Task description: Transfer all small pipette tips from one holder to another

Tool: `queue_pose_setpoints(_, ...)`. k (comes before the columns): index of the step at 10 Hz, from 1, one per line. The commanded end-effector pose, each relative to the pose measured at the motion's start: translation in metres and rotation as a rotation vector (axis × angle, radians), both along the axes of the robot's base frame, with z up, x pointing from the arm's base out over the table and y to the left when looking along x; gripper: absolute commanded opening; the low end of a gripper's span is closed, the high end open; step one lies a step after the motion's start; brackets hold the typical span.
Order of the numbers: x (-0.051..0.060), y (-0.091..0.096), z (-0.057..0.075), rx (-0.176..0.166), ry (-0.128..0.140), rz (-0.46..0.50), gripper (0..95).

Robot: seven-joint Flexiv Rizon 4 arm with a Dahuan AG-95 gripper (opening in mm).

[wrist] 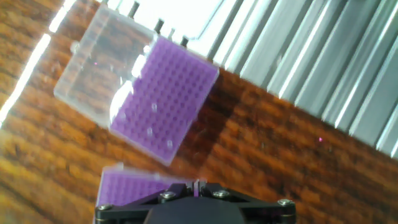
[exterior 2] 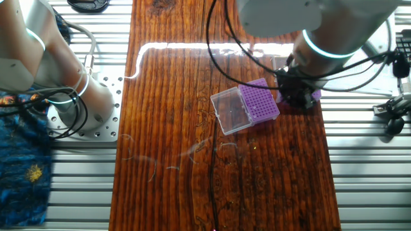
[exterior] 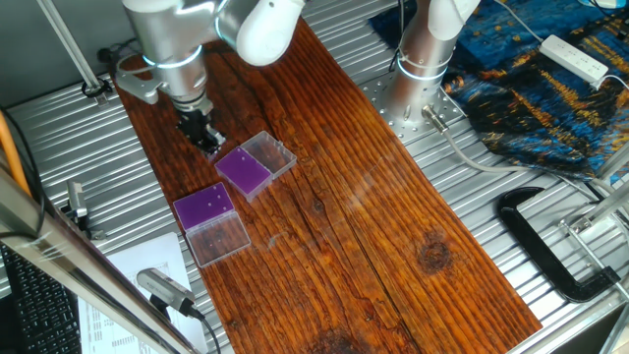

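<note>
**A:** What have you got on the first fixed camera?

**B:** I see the black two-finger claw [exterior: 203, 136] hanging low over the dark wooden bench [exterior: 393, 216], just beside the far purple-topped clear plastic tip holder [exterior: 254, 165]. The near purple-topped holder [exterior: 209, 222] lies a little apart from it, with its clear lid folded open. Tips are too small for me to pick out there.

**A:** And the opposite side?

**B:** On the other fixed camera the arm hides most of the claw [exterior 2: 297, 95]. One holder [exterior 2: 259, 100] shows plainly with its lid open beside it; the second is mostly covered by the wrist.

**A:** Hand camera?

**B:** That one helps. A few small whitish pipette tips [wrist: 153, 107] sit as pale dots in the grid of the upper holder [wrist: 166, 99]; the other holder's edge [wrist: 127, 185] peeks out just above the claw body. The claw is shut, but I can't tell from any view whether it's carrying anything.

**A:** So which step?

**B:** My guess is carrying a tip to the other holder. Next I'd centre over an empty hole and descend straight, since neighbouring holes leave little margin.
</note>
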State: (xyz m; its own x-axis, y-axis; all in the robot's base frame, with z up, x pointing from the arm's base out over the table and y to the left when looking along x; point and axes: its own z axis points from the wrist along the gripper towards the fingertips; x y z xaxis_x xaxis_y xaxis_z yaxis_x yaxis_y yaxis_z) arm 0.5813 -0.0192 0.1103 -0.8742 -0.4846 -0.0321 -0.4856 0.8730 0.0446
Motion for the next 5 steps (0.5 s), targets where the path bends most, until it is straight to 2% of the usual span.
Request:
queue_pose_setpoints(1,0.021,0.016,0.004,-0.001,0.0,-0.015,0.0)
queue_pose_setpoints(3,0.038,0.036,0.005,-0.002,0.002,-0.03,0.0)
queue_pose_setpoints(5,0.05,0.055,0.003,-0.01,0.003,-0.057,0.0)
